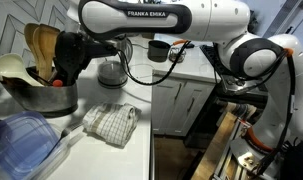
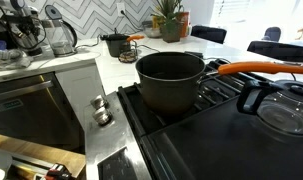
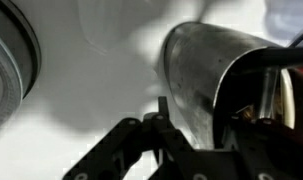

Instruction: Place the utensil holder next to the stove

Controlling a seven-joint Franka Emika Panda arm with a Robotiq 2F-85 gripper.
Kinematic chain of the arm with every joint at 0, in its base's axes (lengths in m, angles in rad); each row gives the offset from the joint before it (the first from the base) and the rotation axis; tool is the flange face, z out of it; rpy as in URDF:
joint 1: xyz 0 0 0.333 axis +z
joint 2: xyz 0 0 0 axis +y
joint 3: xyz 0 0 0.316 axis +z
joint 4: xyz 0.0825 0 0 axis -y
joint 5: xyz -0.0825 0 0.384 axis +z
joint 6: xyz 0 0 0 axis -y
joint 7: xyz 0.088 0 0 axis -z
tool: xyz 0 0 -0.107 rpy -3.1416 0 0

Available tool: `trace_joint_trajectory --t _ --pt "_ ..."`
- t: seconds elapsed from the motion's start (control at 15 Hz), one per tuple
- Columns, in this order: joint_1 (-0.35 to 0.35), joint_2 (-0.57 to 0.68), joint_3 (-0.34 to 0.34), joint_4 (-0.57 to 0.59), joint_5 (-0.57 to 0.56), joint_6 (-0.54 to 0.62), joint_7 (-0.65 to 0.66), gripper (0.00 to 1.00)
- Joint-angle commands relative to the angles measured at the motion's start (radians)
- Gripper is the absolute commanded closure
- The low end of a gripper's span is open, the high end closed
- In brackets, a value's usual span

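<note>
The utensil holder (image 1: 36, 92) is a low grey metal pot stuffed with wooden spoons, standing at the left of the white counter. It appears small and far off at the top left of an exterior view (image 2: 21, 40). My gripper (image 1: 71, 60) is at its right rim. In the wrist view my gripper (image 3: 201, 118) straddles the shiny metal wall (image 3: 196, 65). One finger (image 3: 163, 112) stands just outside the wall with a thin gap, and the other is lost in the dark inside. The stove (image 2: 231, 115) fills the near right with black grates.
A dark saucepan with an orange handle (image 2: 171, 80) sits on the stove. On the counter are a checked cloth (image 1: 111, 125), a blue plastic lid (image 1: 21, 140), a small dark pot (image 1: 113, 72) and a glass kettle (image 2: 61, 35). A plant (image 2: 171, 18) stands at the back.
</note>
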Motion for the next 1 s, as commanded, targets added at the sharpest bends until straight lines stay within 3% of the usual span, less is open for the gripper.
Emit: trace_joint_trajectory --t 0.0,0.13,0.47,0.93 --pt "0.017 0.03 -0.01 0.061 -0.019 -0.052 0.006 0.88" --pt "0.018 0.042 -0.005 0.076 -0.012 -0.087 -0.002 1.0" --pt "0.022 0.093 -0.008 0.17 -0.005 -0.204 -0.001 0.98" --pt "0.02 0.034 -0.027 0.157 -0.018 -0.194 0.037 0.98"
